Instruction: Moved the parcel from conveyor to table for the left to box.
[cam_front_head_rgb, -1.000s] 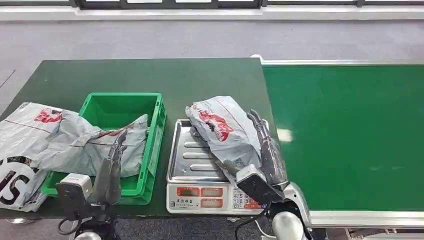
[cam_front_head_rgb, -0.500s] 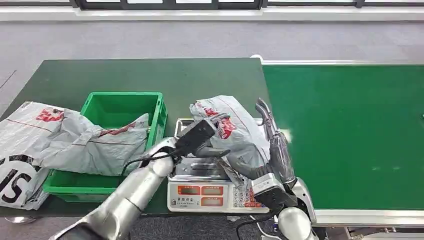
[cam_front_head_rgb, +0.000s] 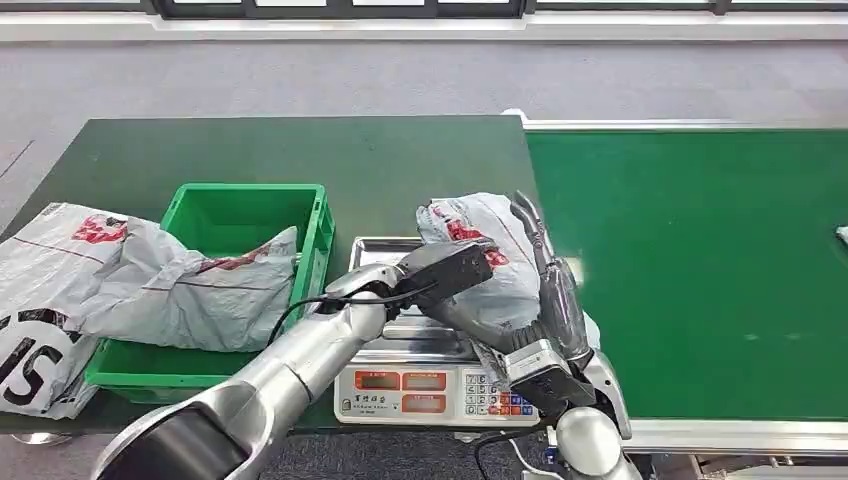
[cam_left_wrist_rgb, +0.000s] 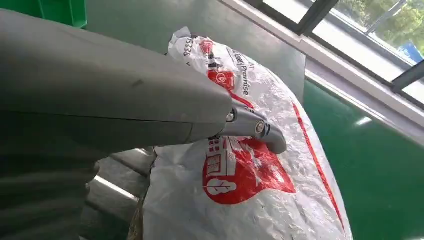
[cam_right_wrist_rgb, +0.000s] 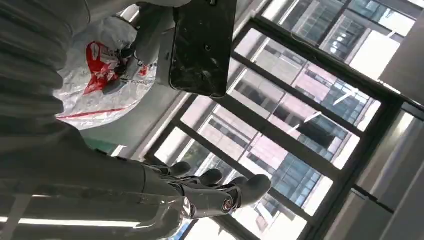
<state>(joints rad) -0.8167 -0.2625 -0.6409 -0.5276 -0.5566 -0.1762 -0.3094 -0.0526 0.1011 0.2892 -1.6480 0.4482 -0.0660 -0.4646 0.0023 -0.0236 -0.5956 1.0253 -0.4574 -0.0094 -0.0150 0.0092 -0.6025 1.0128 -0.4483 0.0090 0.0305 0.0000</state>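
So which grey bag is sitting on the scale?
The grey parcel with the red logo, between both hands, lies on the scale's tray. The other grey bags lie in and beside the green crate.

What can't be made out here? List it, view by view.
- Head view: the left hand's hold on the parcel is hidden by its wrist camera.
- Head view: the scale tray is partly covered by the parcel and left arm.
- Left wrist view: the left hand's fingers are mostly hidden behind its cover.
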